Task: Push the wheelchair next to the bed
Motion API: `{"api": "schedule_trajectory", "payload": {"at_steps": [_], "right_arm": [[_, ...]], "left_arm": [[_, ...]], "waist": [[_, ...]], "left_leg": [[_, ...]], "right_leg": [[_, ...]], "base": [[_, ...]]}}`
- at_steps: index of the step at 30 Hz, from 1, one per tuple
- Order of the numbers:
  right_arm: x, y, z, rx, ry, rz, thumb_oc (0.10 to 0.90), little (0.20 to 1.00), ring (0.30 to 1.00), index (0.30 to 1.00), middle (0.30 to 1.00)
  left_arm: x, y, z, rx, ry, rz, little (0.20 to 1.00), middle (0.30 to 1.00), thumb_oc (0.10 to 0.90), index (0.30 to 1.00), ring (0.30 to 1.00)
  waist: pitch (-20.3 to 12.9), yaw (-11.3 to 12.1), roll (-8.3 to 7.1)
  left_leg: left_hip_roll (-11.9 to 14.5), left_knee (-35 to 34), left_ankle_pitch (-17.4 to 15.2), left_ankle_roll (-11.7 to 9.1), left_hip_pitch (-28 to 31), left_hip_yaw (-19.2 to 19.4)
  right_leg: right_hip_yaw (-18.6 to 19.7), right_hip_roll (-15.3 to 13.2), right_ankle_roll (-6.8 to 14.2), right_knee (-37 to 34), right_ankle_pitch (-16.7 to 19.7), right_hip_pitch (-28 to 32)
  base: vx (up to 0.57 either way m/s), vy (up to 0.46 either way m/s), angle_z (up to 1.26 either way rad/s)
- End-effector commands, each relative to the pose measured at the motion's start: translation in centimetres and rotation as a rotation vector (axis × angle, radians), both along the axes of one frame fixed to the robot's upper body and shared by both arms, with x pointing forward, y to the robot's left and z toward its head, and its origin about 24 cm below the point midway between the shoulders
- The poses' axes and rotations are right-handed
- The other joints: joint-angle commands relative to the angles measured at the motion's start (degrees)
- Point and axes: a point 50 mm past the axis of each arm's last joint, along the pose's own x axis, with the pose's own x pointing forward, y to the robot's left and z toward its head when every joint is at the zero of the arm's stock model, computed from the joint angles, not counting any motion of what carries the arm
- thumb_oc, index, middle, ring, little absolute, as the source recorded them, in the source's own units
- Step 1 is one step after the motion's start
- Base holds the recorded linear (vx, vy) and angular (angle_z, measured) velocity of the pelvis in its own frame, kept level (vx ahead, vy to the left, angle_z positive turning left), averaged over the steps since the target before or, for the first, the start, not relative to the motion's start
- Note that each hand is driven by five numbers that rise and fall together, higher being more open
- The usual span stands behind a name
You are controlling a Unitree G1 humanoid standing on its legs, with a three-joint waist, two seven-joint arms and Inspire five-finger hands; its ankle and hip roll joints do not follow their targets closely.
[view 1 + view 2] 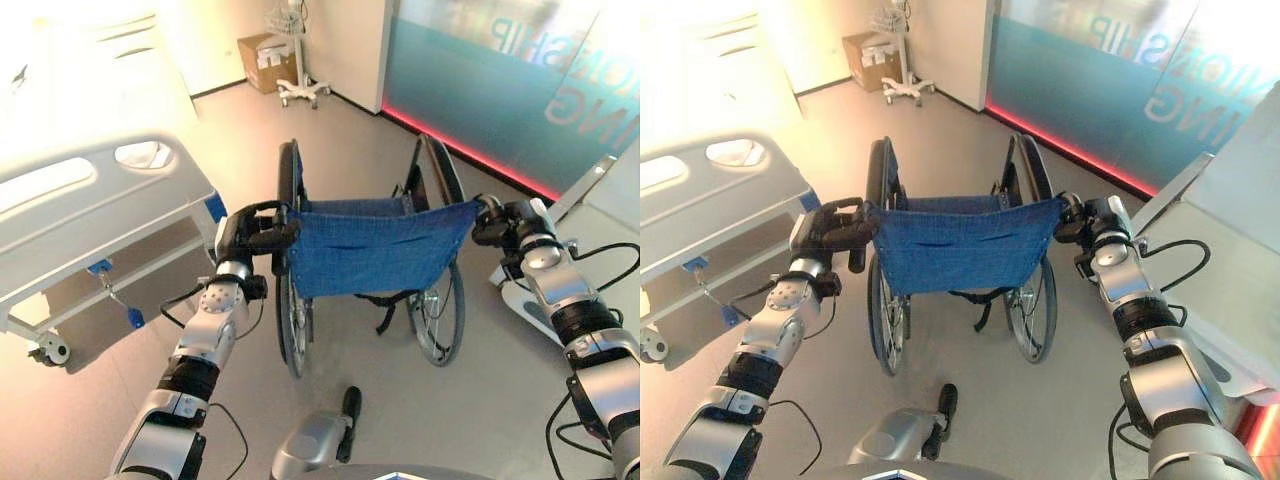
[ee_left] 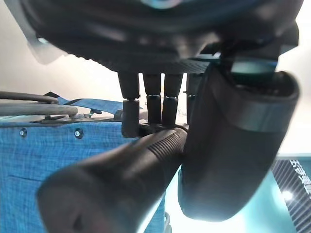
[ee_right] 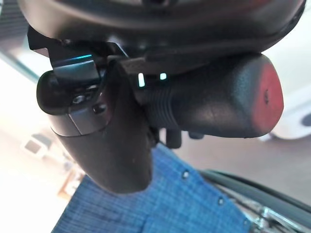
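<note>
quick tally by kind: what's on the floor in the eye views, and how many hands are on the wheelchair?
Wheelchair: 1
Bed: 1
Cardboard box: 1
Wheeled stand: 1
Hands shut on push handles: 2, left hand and right hand
Total: 4 things, 2 hands

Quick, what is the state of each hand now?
Left hand: closed around the wheelchair's left push handle.
Right hand: closed around the right push handle.
</note>
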Motion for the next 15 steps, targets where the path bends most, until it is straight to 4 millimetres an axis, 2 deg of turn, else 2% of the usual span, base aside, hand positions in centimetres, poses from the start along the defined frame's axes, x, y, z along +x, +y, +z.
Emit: {"api": "schedule_trajectory", "payload": {"at_steps": [1, 3, 5, 6, 8, 9, 11, 13, 15], "right_arm": [[0.0, 2.5, 0.4, -0.022, -0.068, 0.187, 0.4, 0.3, 0.3, 0.3, 0.3], [0.1, 3.1, 0.3, -0.032, -0.066, 0.202, 0.4, 0.3, 0.3, 0.3, 0.3], [0.4, 3.4, 0.4, -0.045, -0.079, 0.206, 0.4, 0.3, 0.3, 0.3, 0.3], [0.5, 3.2, 0.5, -0.046, -0.088, 0.199, 0.4, 0.3, 0.3, 0.3, 0.3], [0.7, 3.0, 0.8, -0.051, -0.101, 0.185, 0.4, 0.3, 0.3, 0.3, 0.3], [0.8, 2.9, 1.3, -0.063, -0.112, 0.179, 0.4, 0.3, 0.3, 0.3, 0.3], [0.9, 2.8, 1.9, -0.079, -0.124, 0.175, 0.4, 0.3, 0.3, 0.3, 0.3], [0.9, 2.8, 2.3, -0.09, -0.131, 0.173, 0.4, 0.3, 0.3, 0.3, 0.3], [0.9, 3.2, 2.7, -0.106, -0.135, 0.181, 0.4, 0.3, 0.3, 0.3, 0.3]], "left_arm": [[-1.1, 0.2, -2.5, 0.205, 0.124, -0.104, 0.3, 0.3, 0.4, 0.3, 0.3], [-1.0, 0.3, -2.4, 0.203, 0.121, -0.098, 0.3, 0.3, 0.4, 0.3, 0.3], [-0.5, 0.2, -2.0, 0.204, 0.105, -0.095, 0.3, 0.3, 0.4, 0.3, 0.3], [-0.3, 0.1, -1.7, 0.206, 0.099, -0.1, 0.3, 0.3, 0.4, 0.3, 0.3], [0.2, 0.0, -1.3, 0.208, 0.09, -0.111, 0.3, 0.3, 0.4, 0.3, 0.3], [0.5, -0.1, -0.9, 0.207, 0.082, -0.121, 0.3, 0.3, 0.4, 0.3, 0.3], [0.9, -0.4, -0.5, 0.202, 0.07, -0.131, 0.3, 0.3, 0.4, 0.3, 0.3], [1.1, -0.7, -0.5, 0.198, 0.067, -0.138, 0.3, 0.3, 0.4, 0.3, 0.3], [1.1, -1.2, -0.4, 0.193, 0.067, -0.139, 0.3, 0.3, 0.4, 0.3, 0.3]], "waist": [[-1.6, 0.2, -0.96], [-1.7, -0.3, -0.15], [-0.3, -1.8, 1.09], [0.1, -2.3, 1.08], [0.9, -3.4, 0.49], [1.3, -4.5, -0.22], [1.6, -5.9, -1.01], [1.7, -6.8, -1.4], [1.9, -7.7, -2.22]], "left_leg": [[-1.8, 1.2, -4.5, -1.5, -0.1, -0.3], [-1.0, 1.5, -5.5, -1.7, 1.6, -0.4], [0.4, 1.9, -7.2, -2.0, 5.0, -1.1], [0.4, 2.4, -8.1, -2.1, 5.9, -1.9], [-0.5, 3.0, -10.2, -2.2, 7.4, -3.9], [-1.2, 3.3, -11.8, -2.2, 7.9, -5.8], [-1.9, 4.2, -14.3, -2.1, 8.7, -8.2], [-2.1, 5.4, -16.1, -2.1, 9.4, -9.8], [-2.5, 7.8, -18.3, -1.9, 9.6, -11.7]], "right_leg": [[-2.7, -11.4, 6.8, 15.0, 14.9, -3.1], [-3.3, -14.1, 6.6, 12.9, 17.6, -6.8], [-3.6, -15.7, 5.3, 7.5, 17.2, -12.5], [-3.5, -16.1, 5.0, 3.2, 18.3, -14.1], [-2.2, -17.0, 5.8, -4.0, 21.6, -16.7], [-0.1, -17.4, 6.9, -9.2, 24.5, -18.8], [2.7, -18.4, 8.4, -16.3, 27.7, -20.5], [4.6, -18.6, 8.9, -19.1, 28.5, -20.9], [7.4, -18.5, 9.1, -17.3, 28.9, -21.5]], "base": [[0.42, 0.056, 0.05], [0.38, -0.017, 0.03], [0.35, -0.149, -0.04], [0.32, -0.219, 0.43], [0.33, -0.248, 0.76], [0.39, -0.282, 0.7], [0.46, -0.313, 0.73], [0.42, -0.271, 0.68], [0.47, -0.351, 0.61]]}}
